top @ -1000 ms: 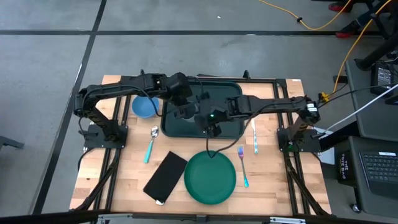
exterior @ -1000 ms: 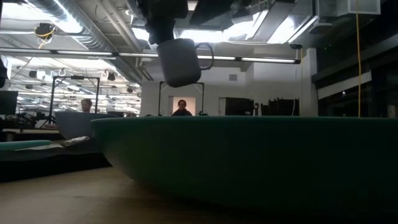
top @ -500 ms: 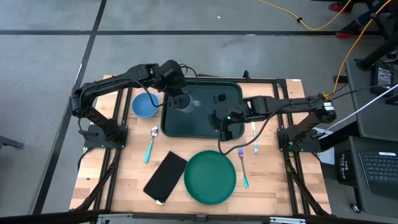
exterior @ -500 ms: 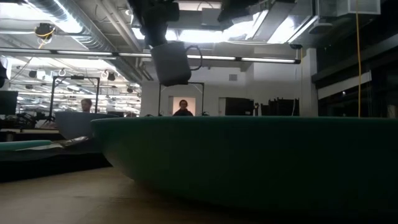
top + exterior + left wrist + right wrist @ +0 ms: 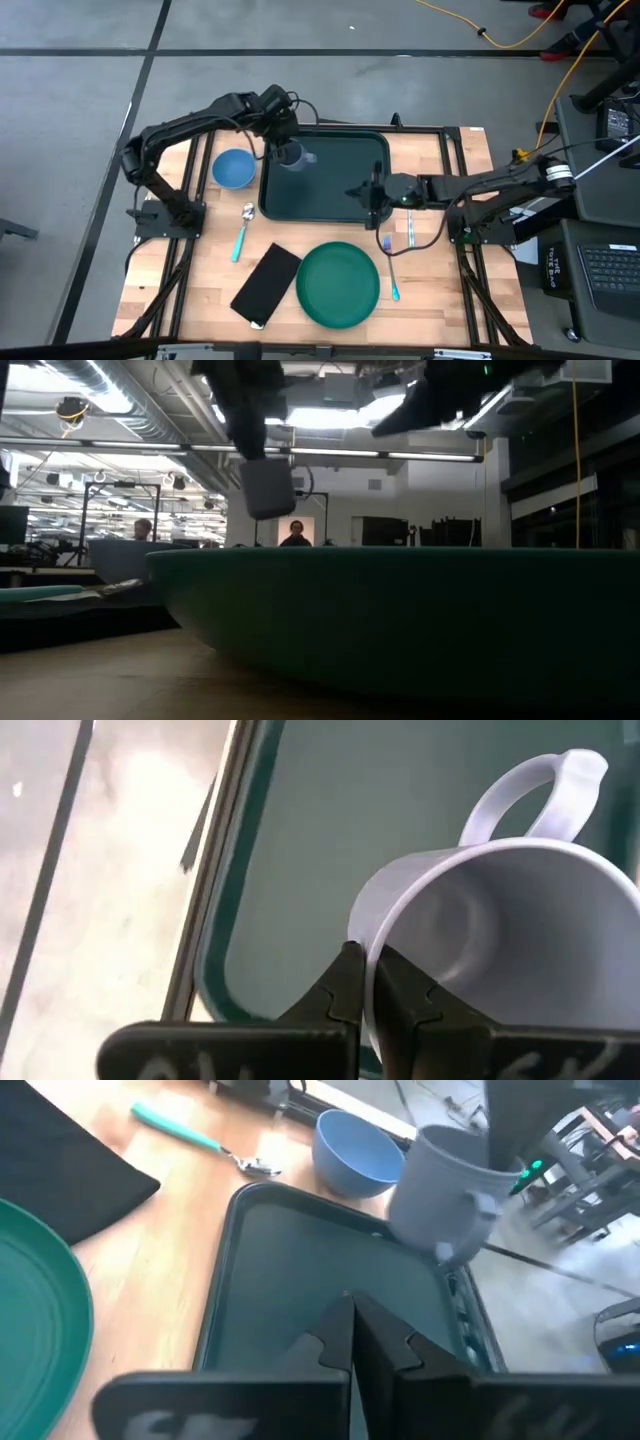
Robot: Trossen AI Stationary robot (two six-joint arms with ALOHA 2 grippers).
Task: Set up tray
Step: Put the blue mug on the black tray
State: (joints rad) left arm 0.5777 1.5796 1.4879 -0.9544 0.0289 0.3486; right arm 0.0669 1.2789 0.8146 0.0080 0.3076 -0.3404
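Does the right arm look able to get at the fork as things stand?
Probably yes: the right gripper hangs shut at the tray edge, the fork lies bare just beside it, and nothing stands between them.

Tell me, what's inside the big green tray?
Nothing sits in the tray that I can see. The left hand holds a pale mug by its rim, up in the air over the tray's far left corner. The mug hides the bit right below it.

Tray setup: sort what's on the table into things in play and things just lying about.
In play: tray; mug, pinched by left gripper above the tray; right gripper, shut.
Lying about: blue bowl, green plate, spoon, fork, knife, black rectangle.
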